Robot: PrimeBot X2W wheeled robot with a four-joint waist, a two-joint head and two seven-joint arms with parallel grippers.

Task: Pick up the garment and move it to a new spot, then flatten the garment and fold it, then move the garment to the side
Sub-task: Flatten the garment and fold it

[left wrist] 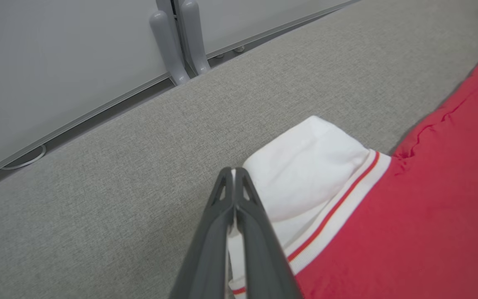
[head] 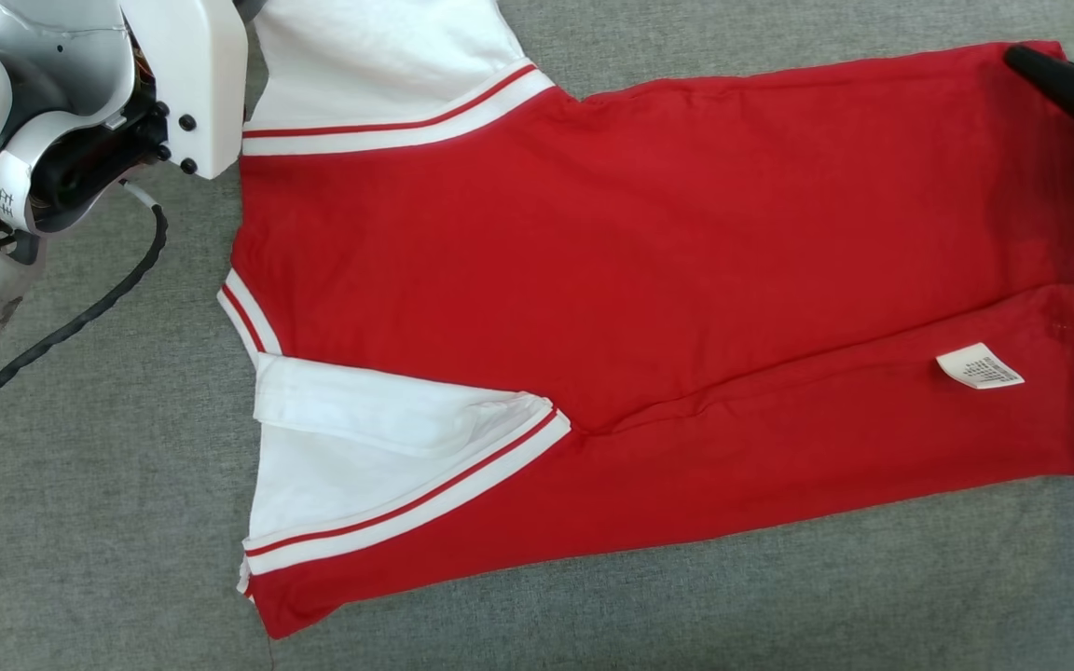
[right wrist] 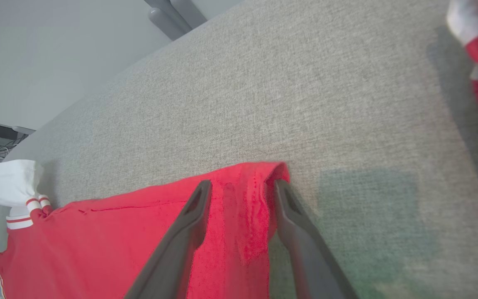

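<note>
Grey woven fabric covers the surface, with pale wall panels behind its far edge. On it lies the garment, red with white arms and striped trim, spread nearly flat. Its near long edge is folded over onto the body, showing a white label. The left gripper is fully closed, fingers pressed together, with its tips at the edge of the far sleeve. A sliver of white shows between them, but whether they pinch the cloth I cannot tell. The right gripper is at the far hem corner, fingers apart and astride the bunched red edge, which sits between them unclamped.
</note>
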